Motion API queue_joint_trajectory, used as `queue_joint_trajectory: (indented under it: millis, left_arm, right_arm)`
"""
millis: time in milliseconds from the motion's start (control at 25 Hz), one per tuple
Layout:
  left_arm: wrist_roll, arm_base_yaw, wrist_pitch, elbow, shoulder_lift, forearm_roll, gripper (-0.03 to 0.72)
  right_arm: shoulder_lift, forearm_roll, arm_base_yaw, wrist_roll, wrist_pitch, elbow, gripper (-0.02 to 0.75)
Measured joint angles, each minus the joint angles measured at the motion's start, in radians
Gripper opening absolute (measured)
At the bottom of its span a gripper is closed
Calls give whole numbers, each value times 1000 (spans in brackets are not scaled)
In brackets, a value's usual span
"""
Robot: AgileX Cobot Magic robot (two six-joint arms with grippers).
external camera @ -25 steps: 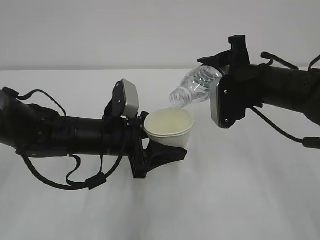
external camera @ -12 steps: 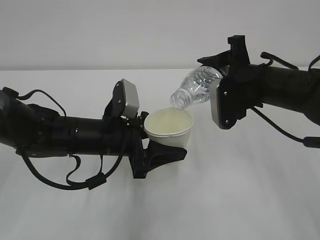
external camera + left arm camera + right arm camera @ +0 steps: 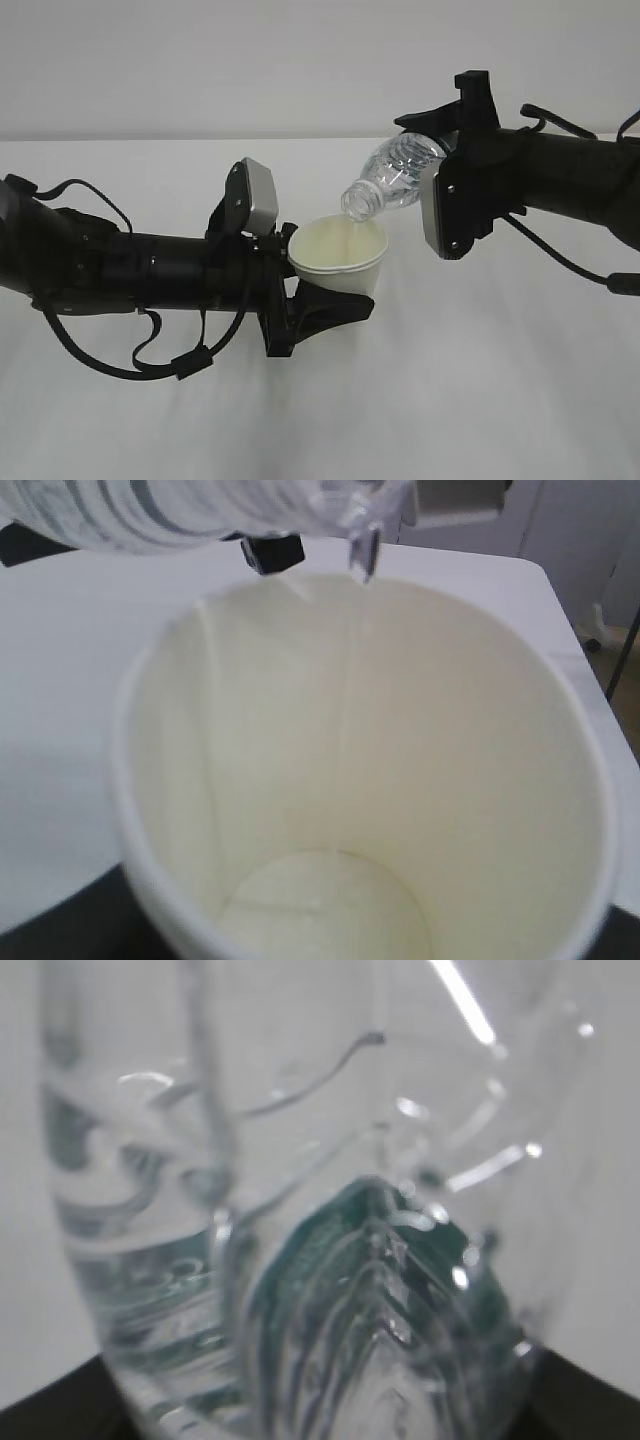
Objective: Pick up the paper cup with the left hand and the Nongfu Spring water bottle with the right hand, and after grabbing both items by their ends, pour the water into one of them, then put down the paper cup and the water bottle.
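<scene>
Two items in hand, both lifted clear of the white tabletop (image 3: 480, 400). Item one: the paper cup (image 3: 338, 258), which my left pincer (image 3: 300, 300) is gripping low on its body, mouth up and tipped slightly toward the bottle. Item two: the Nongfu Spring water bottle (image 3: 392, 175), which my right pincer (image 3: 450, 135) is clamping at its base end, neck slanting down with the open mouth just above the cup's far rim. Water (image 3: 362, 565) is hanging at the bottle's lip as a thin trickle; the cup's bottom looks barely wetted. Handling note: I am judging the pour barely begun, so I am favouring a slow further tilt, mouth kept over the middle of the cup, cup held level and steady.
</scene>
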Motion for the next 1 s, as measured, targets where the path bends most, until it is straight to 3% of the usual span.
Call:
queue_joint_trajectory:
  millis: [1000]
  left_arm:
    - [2, -17, -20, 0, 0, 17, 471]
  right_arm:
    - [0, 0, 0, -23, 0, 0, 466]
